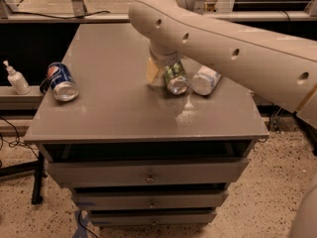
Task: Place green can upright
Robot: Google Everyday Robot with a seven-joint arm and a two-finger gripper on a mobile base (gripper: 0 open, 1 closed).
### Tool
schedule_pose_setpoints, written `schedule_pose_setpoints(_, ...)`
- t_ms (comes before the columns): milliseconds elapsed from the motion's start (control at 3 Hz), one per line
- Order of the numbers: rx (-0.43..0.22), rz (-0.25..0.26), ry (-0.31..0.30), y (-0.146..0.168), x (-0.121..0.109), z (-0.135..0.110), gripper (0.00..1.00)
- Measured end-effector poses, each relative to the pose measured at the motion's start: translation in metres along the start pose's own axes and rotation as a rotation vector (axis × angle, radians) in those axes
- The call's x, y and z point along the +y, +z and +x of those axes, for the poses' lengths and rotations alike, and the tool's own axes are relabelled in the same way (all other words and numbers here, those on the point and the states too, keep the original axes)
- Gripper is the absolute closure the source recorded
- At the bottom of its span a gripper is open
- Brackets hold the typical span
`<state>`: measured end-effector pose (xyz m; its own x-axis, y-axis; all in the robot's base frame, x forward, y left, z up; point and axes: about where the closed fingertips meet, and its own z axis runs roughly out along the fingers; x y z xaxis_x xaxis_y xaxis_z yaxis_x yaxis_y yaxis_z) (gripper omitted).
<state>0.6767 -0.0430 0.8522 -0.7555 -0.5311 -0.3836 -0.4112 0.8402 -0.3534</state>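
On top of a grey, matte-surfaced cabinet table (114,110), a light green aluminium drink can with darker mottled markings (175,78) lies on its side right of the middle, its silver end turned toward the front edge. Just beside it on the right, seemingly touching, lies a white plastic bottle (205,80), also on its side. A blue Pepsi can with a silver end (62,82) lies on its side well apart from them, near the table's left edge.

A thick white robot arm with round holes along its shell (223,43) reaches in from the upper right and bends down over the green can. The gripper (157,70) sits low at the can's far end, a cream-coloured part of it showing just left of the can. The arm's wrist hides the rest, but the gripper is still open and only now closing, not yet closed on the can.

Below the tabletop are stacked grey drawers with small knobs (148,175). The floor is pale speckled stone (257,209). On the left, a small white pump bottle (15,78) stands on a low ledge (17,99), and a dark cable (12,138) trails below it. A pale horizontal rail (59,18) runs behind the table.
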Motion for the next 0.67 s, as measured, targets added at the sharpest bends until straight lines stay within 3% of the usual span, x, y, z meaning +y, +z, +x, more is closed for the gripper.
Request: schedule_pose_setpoints(667, 0.002, -0.005, 0.027, 0.0062, -0.0033, -0.0002, 0.64)
